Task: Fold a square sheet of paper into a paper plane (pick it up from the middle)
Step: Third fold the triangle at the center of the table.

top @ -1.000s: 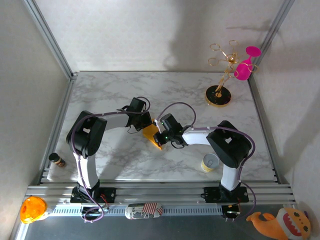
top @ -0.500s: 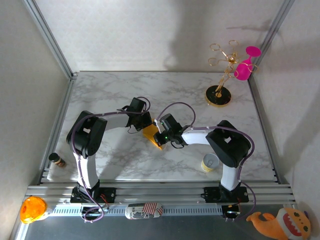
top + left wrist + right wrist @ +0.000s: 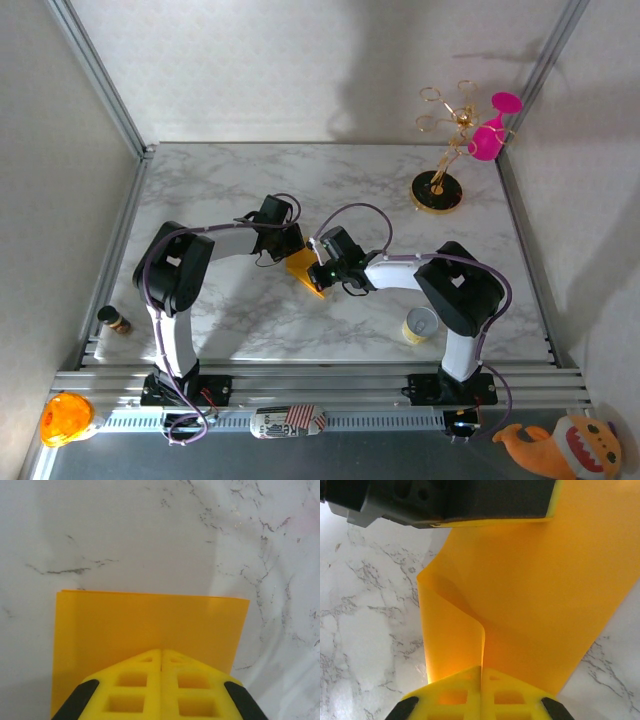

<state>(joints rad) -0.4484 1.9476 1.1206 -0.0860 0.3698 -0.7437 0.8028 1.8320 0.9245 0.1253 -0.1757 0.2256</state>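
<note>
The square sheet of paper [image 3: 305,270] is yellow-orange and lies at the middle of the marble table, between the two arms. My left gripper [image 3: 291,246] is shut. Its yellow fingertips [image 3: 161,652] sit over the near part of the flat sheet [image 3: 150,620]; I cannot tell whether they touch it. My right gripper [image 3: 322,268] is shut on a raised fold of the paper [image 3: 470,630], whose curled edge runs straight into the seam between its fingers [image 3: 481,669]. In the right wrist view the left gripper's dark body [image 3: 460,500] covers the sheet's far edge.
A gold stand [image 3: 437,190] with a pink glass [image 3: 487,140] is at the back right. A small tin can [image 3: 420,325] stands by the right arm's base. A small brown bottle [image 3: 115,320] is at the left edge. An orange toy [image 3: 65,418] lies off the table.
</note>
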